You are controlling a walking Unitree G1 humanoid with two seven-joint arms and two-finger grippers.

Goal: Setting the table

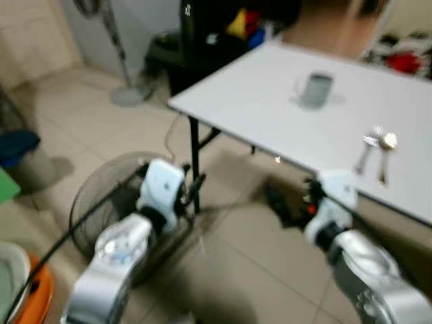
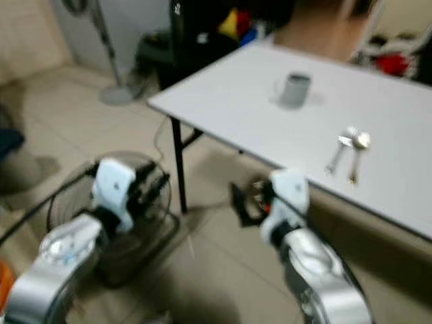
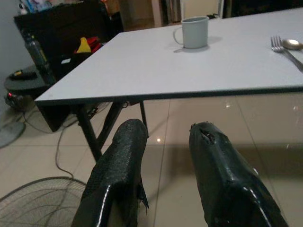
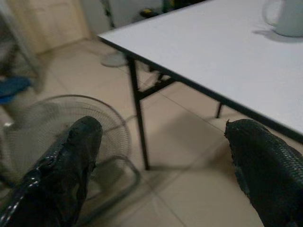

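we stand before one white desk (image 1: 270,115) on black folding legs, our view soft with blur. on the desk we count one grey mug (image 1: 316,90), upright, its handle toward our left, set well in from the near edge. well apart from it, toward our right and nearer the edge, lie one fork (image 1: 366,150) and one spoon (image 1: 385,150), side by side and just beside each other, both flat on the desk top.

we hold both arms in front of the desk and above the height of its top. our left gripper (image 3: 163,161) hangs near the desk's corner leg, its two black fingers a little apart with a narrow gap between them, holding nothing. our right gripper (image 4: 161,161) sits in front of the near edge of the desk, its two fingers spread wide, also holding nothing.

on the tiled floor (image 1: 223,256) we count two fans: one round wire floor fan (image 1: 111,196) lying low just behind our left arm, and one standing fan (image 1: 118,61) farther back by the wall. a black cabinet (image 1: 216,40) stands behind the far corner of the desk, with yellow, red and blue things on it that are too blurred to name.
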